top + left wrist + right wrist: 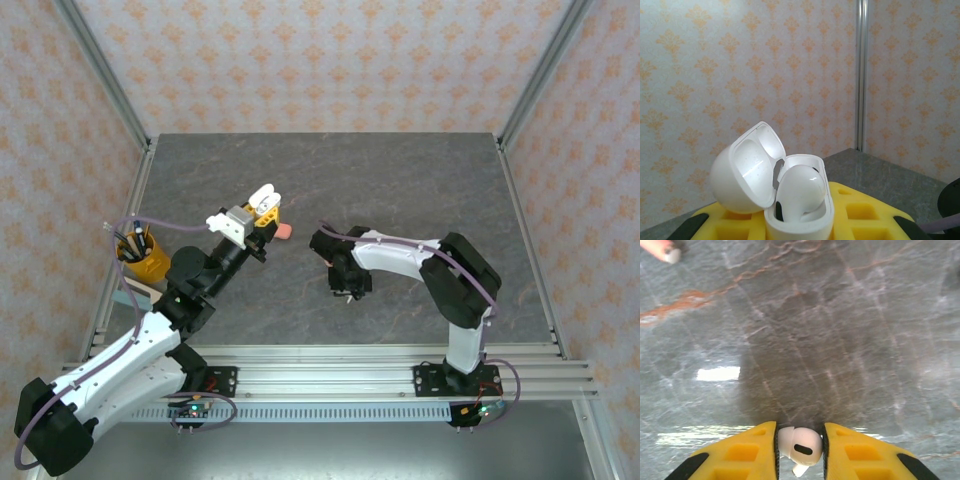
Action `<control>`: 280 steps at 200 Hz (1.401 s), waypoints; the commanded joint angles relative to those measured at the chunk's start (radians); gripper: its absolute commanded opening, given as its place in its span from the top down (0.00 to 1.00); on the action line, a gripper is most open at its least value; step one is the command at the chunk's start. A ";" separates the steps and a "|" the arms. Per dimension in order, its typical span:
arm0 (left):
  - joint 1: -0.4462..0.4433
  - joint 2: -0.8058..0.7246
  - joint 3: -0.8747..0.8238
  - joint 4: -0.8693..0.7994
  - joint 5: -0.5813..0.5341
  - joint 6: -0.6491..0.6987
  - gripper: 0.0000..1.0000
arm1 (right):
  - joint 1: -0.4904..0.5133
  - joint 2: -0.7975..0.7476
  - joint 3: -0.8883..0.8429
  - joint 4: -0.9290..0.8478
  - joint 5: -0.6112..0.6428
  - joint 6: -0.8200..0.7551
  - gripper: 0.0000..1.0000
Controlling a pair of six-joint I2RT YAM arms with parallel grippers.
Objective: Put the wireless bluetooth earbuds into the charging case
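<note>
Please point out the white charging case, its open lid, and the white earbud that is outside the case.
white charging case [807, 226], left wrist view, on the front wall of its body.
open lid [737, 177], left wrist view, on its rounded outer shell.
white earbud [799, 442], right wrist view, on its round head.

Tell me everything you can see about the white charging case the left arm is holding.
The white charging case looks like smooth, glossy plastic with rounded corners. Its hinged lid stands open, tipped back toward the left of the wrist view, its inside a moulded hollow. One white earbud sits in the body, rounded head poking above the rim. The case is held upright, clamped between the yellow fingers of the left gripper.
</note>
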 commanded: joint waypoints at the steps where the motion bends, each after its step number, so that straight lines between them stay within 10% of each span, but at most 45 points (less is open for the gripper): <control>1: 0.008 -0.008 0.024 0.022 0.000 0.002 1.00 | -0.010 -0.048 -0.013 -0.071 0.063 -0.004 0.74; 181: 0.007 0.033 0.064 -0.002 0.062 0.011 1.00 | -0.051 -0.349 0.524 -0.101 0.327 -0.266 0.73; 280: 0.006 0.141 0.145 0.023 0.100 -0.034 1.00 | -0.051 -0.354 0.679 0.125 0.135 -0.540 0.73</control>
